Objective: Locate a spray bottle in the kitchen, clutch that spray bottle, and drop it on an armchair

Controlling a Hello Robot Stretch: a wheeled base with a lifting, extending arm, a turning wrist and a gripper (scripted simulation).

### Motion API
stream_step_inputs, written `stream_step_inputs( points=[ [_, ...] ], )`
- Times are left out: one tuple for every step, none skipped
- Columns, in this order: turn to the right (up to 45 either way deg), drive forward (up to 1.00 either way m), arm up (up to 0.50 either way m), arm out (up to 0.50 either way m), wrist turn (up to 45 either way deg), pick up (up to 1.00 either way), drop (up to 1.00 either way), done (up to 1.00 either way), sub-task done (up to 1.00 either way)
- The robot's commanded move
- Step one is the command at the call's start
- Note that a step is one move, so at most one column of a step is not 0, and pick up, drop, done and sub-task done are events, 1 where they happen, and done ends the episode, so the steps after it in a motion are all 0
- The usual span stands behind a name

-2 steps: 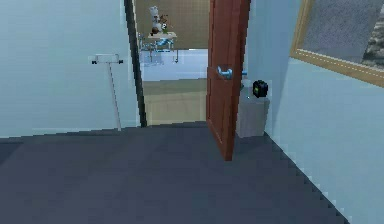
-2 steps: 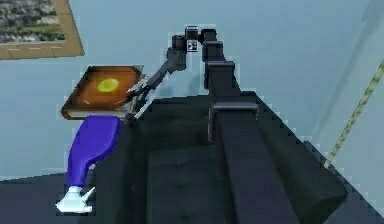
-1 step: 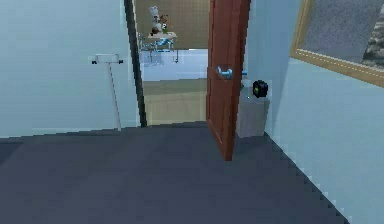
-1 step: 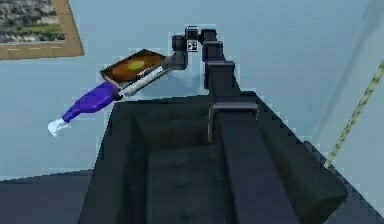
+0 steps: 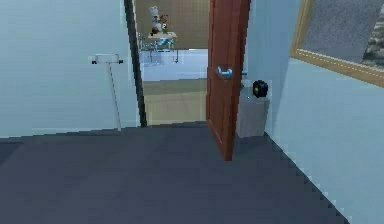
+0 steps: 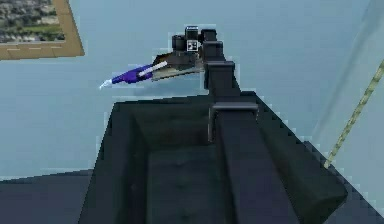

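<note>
1. Spray bottle (image 6: 125, 77): a blue, pale-tipped shape hanging at the gripper's (image 6: 152, 70) far end, clear of every surface, so it is held.
2. Its long axis runs near-level, above the armchair's (image 6: 112, 135) far rim.
3. Judgement: the armchair's seat lies nearer than the bottle, so drop it there.

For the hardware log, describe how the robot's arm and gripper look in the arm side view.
The arm is a dark square bar in stepped segments. At its far end sits one small white square with black marks. Left of it, the gripper has a dark body with thin fingers.
</note>
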Motion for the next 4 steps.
stream_step_inputs(
  points=[
    [0.0,0.00,0.00,0.00,39.0,0.00,0.00,0.00,0.00],
    [0.0,0.00,-0.36,0.00,0.0,0.00,0.00,0.00,0.00],
    [0.0,0.00,-0.32,0.00,0.0,0.00,0.00,0.00,0.00],
    [0.0,0.00,0.00,0.00,0.0,0.00,1.00,0.00,0.00]
  ],
)
